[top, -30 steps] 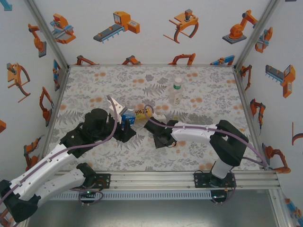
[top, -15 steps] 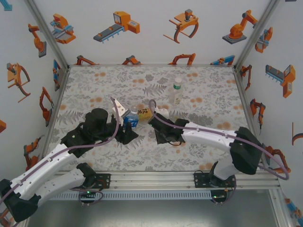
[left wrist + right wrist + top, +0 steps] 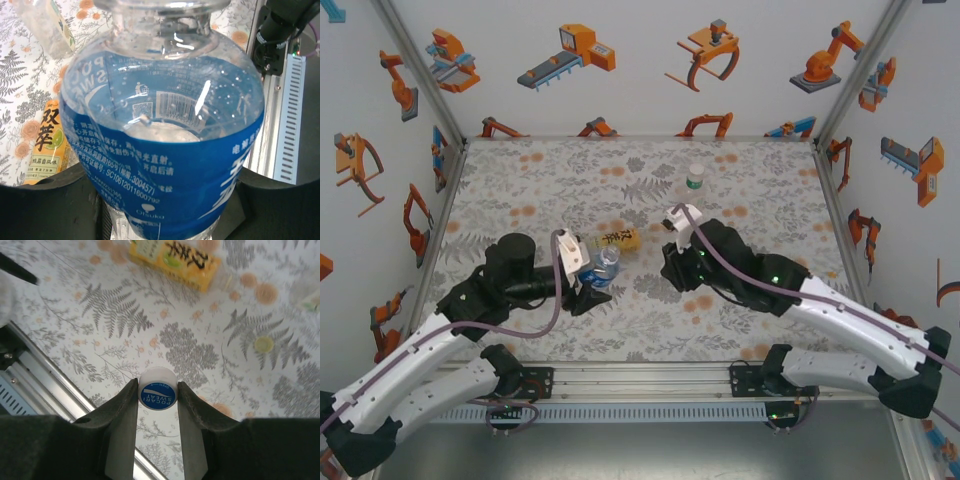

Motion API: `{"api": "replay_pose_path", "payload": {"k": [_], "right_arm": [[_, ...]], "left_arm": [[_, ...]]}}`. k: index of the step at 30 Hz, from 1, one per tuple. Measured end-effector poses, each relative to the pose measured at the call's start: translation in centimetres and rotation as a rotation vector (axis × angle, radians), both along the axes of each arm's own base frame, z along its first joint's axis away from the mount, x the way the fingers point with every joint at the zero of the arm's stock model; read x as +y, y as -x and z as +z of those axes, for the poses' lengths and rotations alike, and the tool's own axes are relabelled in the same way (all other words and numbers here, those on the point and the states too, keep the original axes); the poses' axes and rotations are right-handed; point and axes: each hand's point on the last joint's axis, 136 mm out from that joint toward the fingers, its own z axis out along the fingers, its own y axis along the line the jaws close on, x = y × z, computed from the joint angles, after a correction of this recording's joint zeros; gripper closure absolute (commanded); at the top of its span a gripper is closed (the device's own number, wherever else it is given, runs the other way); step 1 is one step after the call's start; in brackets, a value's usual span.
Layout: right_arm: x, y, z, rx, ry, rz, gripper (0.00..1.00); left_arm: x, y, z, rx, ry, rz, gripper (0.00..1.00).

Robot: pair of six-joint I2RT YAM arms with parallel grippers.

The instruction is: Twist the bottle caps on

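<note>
The clear bottle with the blue label (image 3: 165,150) stands between the dark fingers of my left gripper (image 3: 165,212), which is shut on its lower body; its open neck points up. From above, that bottle (image 3: 605,262) sits left of centre in the left gripper (image 3: 597,282). My right gripper (image 3: 157,392) is shut on a white bottle cap (image 3: 157,390) with a blue top, held above the mat. The right gripper (image 3: 671,264) hangs right of the bottle. A yellow-labelled bottle (image 3: 616,240) lies on its side behind them. The green-and-white bottle (image 3: 694,180) stands at the back.
A small yellow-green round piece (image 3: 263,343), maybe a cap, lies on the floral mat (image 3: 520,190). The metal rail (image 3: 650,378) runs along the near edge. Printed walls enclose the left, back and right sides.
My right arm has risen from the mat with the cap. My left gripper has shifted slightly with the blue-labelled bottle.
</note>
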Motion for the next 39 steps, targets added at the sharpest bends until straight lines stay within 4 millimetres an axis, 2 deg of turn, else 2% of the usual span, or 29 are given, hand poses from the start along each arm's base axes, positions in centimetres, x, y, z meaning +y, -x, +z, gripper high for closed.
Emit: {"api": "replay_pose_path", "payload": {"k": [3,6,10,15,21,28,39], "right_arm": [[0.2,1.3,3.9,-0.08,-0.042,0.112,0.93],[0.7,2.8,6.9,-0.14,-0.073,0.224,0.93],[1.2,4.7,8.9,-0.185,-0.089,0.366,0.95],[2.0,6.8,9.5,-0.204,-0.104,0.515,0.96],[3.4,8.3,9.8,-0.206,-0.119,0.634,0.97],[4.4,8.9,10.4,-0.216,-0.129,0.697,0.97],[5.4,10.0,9.7,-0.191,-0.125,0.758,0.98]], "left_arm": [[0.1,0.4,0.0,-0.018,-0.034,-0.03,1.0],[0.1,0.8,0.2,-0.04,-0.061,-0.066,1.0],[-0.1,1.4,-0.1,-0.047,-0.097,-0.112,1.0],[-0.3,2.2,-0.5,-0.04,-0.13,-0.162,1.0],[-0.8,3.1,-1.0,-0.03,-0.179,-0.205,1.0],[-1.1,3.7,-1.9,-0.029,-0.231,-0.229,1.0],[-1.5,3.9,-2.1,-0.024,-0.258,-0.235,1.0]]}}
